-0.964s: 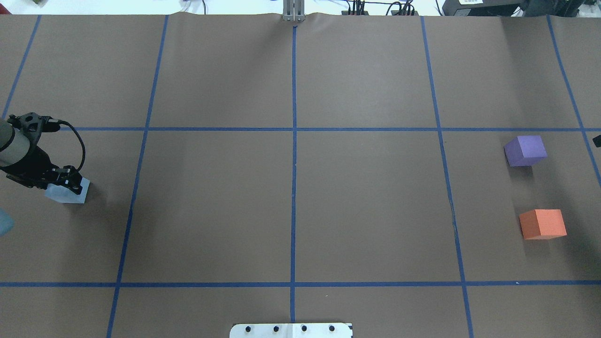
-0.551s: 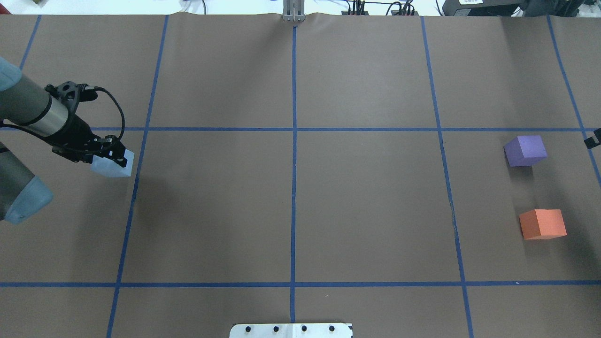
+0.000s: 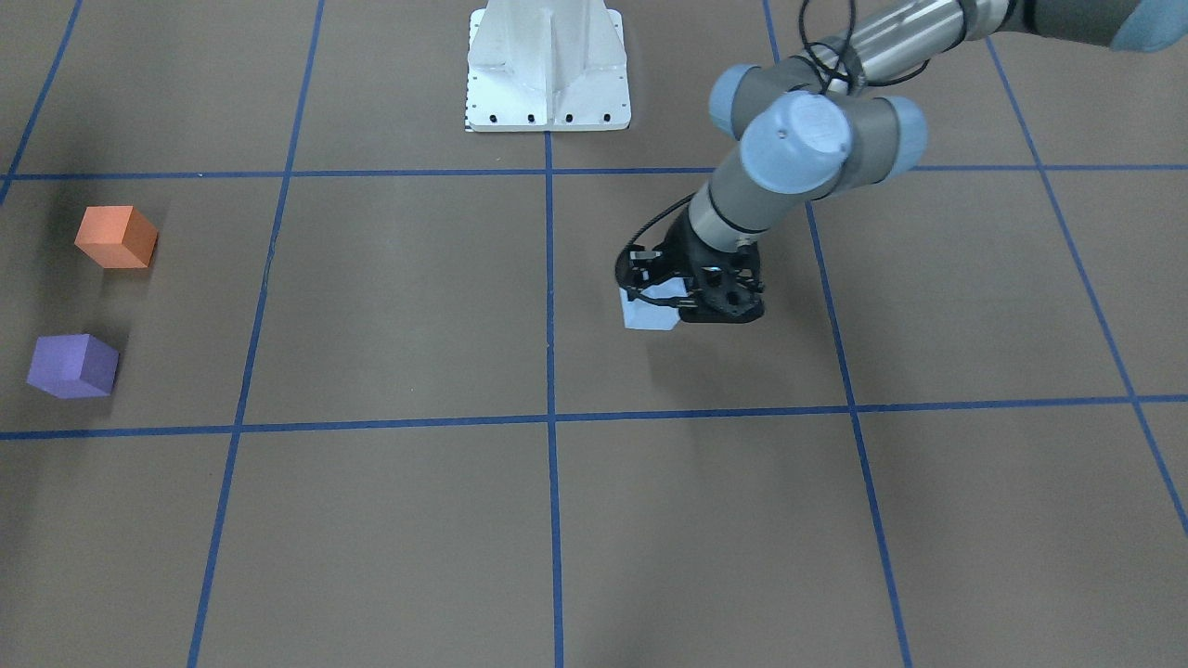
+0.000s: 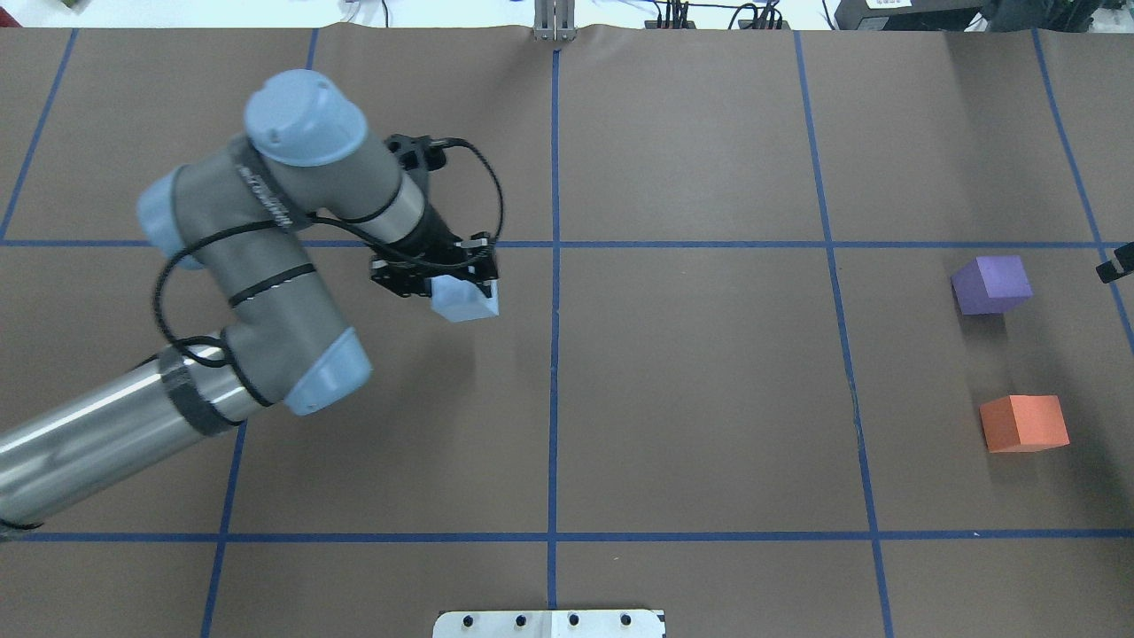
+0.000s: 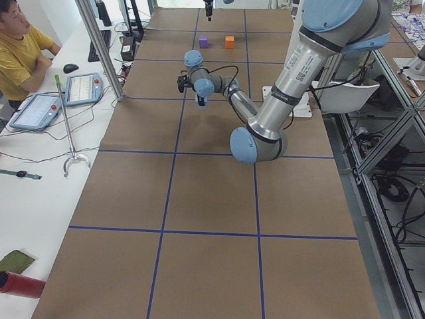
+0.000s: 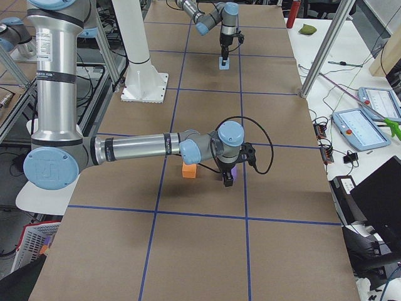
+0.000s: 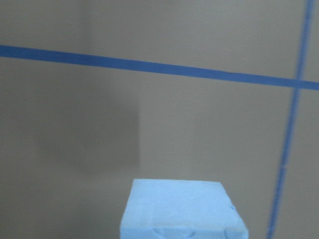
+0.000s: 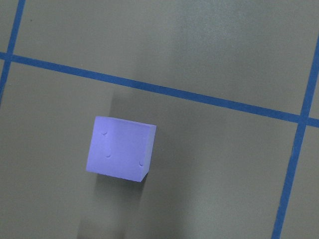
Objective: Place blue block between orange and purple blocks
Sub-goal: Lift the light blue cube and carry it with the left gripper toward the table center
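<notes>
My left gripper (image 4: 461,288) is shut on the light blue block (image 4: 468,304) and holds it above the table, just left of the centre line. The block also shows in the front view (image 3: 648,314) and at the bottom of the left wrist view (image 7: 182,209). The purple block (image 4: 992,283) and the orange block (image 4: 1023,423) sit apart at the far right, with a gap between them. My right gripper (image 6: 228,179) hovers to the right of the purple block (image 8: 121,148). I cannot tell whether it is open or shut.
Blue tape lines (image 4: 554,354) grid the brown table. The white robot base plate (image 3: 548,65) is at the near middle edge. An operator (image 5: 23,46) sits beside tablets off the table's far side.
My left arm has swung from the far left edge toward the table's centre, carrying the blue block up off the table and to the right. The purple and orange blocks have not moved.
</notes>
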